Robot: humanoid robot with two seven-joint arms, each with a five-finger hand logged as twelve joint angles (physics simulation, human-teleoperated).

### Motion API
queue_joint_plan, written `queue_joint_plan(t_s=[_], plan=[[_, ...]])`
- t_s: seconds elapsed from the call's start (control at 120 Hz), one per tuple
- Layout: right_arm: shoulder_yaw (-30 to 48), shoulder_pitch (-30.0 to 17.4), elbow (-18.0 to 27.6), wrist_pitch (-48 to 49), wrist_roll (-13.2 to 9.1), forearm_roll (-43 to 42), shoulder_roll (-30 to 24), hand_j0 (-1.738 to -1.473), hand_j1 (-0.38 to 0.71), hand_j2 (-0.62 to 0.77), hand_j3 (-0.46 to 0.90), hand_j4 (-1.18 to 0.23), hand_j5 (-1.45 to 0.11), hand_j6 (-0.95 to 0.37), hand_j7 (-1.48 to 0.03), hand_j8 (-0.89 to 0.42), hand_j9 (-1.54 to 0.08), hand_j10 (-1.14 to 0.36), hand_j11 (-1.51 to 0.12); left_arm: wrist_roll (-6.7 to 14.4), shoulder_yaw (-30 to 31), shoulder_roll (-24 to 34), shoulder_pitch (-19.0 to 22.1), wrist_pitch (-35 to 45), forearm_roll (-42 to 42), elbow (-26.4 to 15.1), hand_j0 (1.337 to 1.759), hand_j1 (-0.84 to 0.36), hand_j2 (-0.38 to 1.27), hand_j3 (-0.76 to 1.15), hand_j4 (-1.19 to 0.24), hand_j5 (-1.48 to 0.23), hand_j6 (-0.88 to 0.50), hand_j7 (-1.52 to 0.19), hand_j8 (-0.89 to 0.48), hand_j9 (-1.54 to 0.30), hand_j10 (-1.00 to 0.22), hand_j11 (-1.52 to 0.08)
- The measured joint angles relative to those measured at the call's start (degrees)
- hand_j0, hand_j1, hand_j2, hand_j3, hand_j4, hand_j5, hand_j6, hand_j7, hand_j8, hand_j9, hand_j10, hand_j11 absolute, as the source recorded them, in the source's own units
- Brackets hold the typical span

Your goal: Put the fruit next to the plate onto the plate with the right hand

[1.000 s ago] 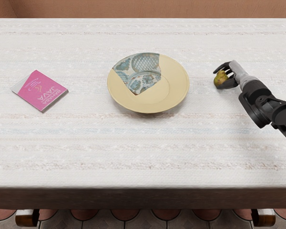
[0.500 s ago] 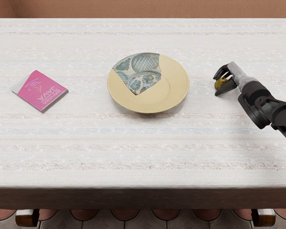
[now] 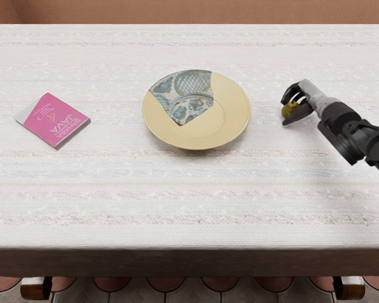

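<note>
Pale worktop (image 3: 189, 189), pink packet (image 3: 52, 118) reading JAVA at left, plate (image 3: 230, 120) in the middle, right robot hand (image 3: 300, 100) clasping a small fruit (image 3: 288, 111) beside it.

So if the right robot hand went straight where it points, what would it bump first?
Likely the plate: the right robot hand, holding the fruit, points left at it. Height is unclear.

The right hand (image 3: 295, 102) covers most of the yellowish fruit (image 3: 288, 111), too small to identify, while its arm (image 3: 360, 136) runs off the right edge and the table legs (image 3: 35, 288) are cut off at the bottom.
</note>
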Motion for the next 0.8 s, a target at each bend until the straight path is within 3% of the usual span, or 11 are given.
queue_joint_plan(t_s=[0.142, 0.425, 0.742, 0.8], plan=[[0.33, 0.87, 3.40, 1.57, -0.05, 0.07, -2.59, -1.654, 0.12, 0.16, 0.00, -0.85, -1.18, -0.60, -1.13, -0.47, -1.17, -0.53, -1.22, 0.00, -0.01, 0.00, 0.08, 0.00, -0.01, 0.00, 1.658, 0.32, 0.00, 0.00, -0.02, -0.03, -0.02, -0.03, -0.02, -0.03, -0.02, -0.03], [1.80, 3.83, 17.15, 3.16, -1.85, 0.94, -9.33, -1.653, 0.14, 0.20, 0.00, -0.85, -1.18, -0.62, -1.13, -0.48, -1.16, -0.53, -1.19, 0.00, -0.39, 0.00, 2.02, 0.00, -0.01, 0.00, 1.658, 0.32, 0.00, 0.00, -0.02, -0.03, -0.02, -0.03, -0.02, -0.03, -0.02, -0.03], [1.91, 8.48, 22.50, 3.66, -5.85, 1.81, -8.73, -1.652, 0.12, 0.16, 0.00, -0.85, -1.19, -0.64, -1.13, -0.49, -1.16, -0.56, -1.17, 0.00, 0.03, 0.00, 1.93, 0.00, 0.02, 0.00, 1.658, 0.32, 0.00, 0.00, -0.02, -0.03, -0.02, -0.03, -0.02, -0.03, -0.02, -0.03], [1.91, 9.45, 22.76, 3.69, -6.63, 2.23, -7.63, -1.652, 0.14, 0.21, 0.00, -0.85, -1.19, -0.63, -1.13, -0.48, -1.16, -0.54, -1.17, 0.00, 0.04, 0.00, 1.91, 0.00, 0.03, 0.00, 1.658, 0.32, 0.00, 0.00, -0.02, -0.03, -0.02, -0.03, -0.02, -0.03, -0.02, -0.03]])
